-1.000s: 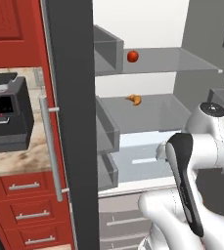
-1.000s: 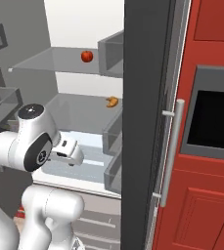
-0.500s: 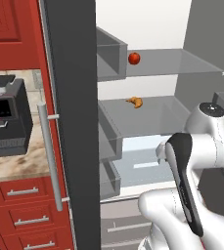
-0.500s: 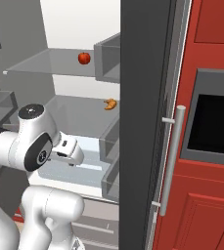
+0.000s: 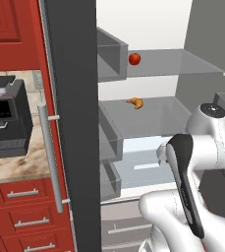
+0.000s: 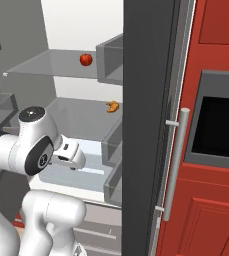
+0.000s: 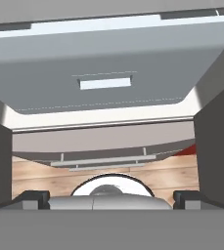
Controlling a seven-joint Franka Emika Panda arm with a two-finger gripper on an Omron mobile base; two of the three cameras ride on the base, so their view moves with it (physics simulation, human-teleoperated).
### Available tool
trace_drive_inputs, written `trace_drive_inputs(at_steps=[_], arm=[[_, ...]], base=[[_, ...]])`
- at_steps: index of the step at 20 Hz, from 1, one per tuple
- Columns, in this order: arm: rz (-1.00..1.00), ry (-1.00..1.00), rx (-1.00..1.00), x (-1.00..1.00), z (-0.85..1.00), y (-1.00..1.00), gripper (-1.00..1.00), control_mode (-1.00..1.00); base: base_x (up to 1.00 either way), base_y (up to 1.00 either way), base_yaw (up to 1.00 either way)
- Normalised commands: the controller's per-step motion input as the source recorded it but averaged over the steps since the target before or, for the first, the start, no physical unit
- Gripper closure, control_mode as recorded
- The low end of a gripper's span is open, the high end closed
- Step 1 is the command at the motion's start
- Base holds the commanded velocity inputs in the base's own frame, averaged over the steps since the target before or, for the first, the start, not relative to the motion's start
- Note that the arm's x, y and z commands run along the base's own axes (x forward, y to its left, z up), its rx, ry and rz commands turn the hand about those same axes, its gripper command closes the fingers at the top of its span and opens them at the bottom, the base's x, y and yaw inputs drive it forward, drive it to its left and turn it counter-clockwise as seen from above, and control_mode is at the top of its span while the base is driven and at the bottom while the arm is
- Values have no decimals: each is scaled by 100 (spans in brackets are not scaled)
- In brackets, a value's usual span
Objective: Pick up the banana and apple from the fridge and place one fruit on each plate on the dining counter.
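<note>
The fridge [image 5: 72,123] stands open, its dark door swung out. The red apple [image 5: 134,59] [image 6: 86,59] rests on the upper glass shelf, near the back. My gripper [image 7: 111,199] is open with nothing between its fingertips [image 7: 33,197]. It hangs low in front of the fridge, well below the apple, and its white hand [image 6: 67,151] points down over the white drawer [image 7: 105,83]. The banana, the plates and the dining counter are out of view.
An orange-brown lumpy item [image 5: 136,102] [image 6: 113,106] lies on the second shelf. Grey door bins [image 5: 109,59] jut beside the shelves. A black coffee machine [image 5: 3,123] sits on the counter at left, and red cabinets with an oven [image 6: 216,120] at right. Silver lower drawers [image 7: 103,161] sit below.
The whole picture has shifted slightly, so the base has crept a little. The arm keeps its pose and the jaws stay open.
</note>
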Motion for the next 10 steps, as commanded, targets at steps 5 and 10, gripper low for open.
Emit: trace_drive_inputs(at_steps=[5, 10], arm=[[0, -19, 0, 0, 12, 2, -100, -100], [0, -26, -5, 9, 51, 9, -100, -100]], base=[[0, 0, 0], [0, 0, 0]])
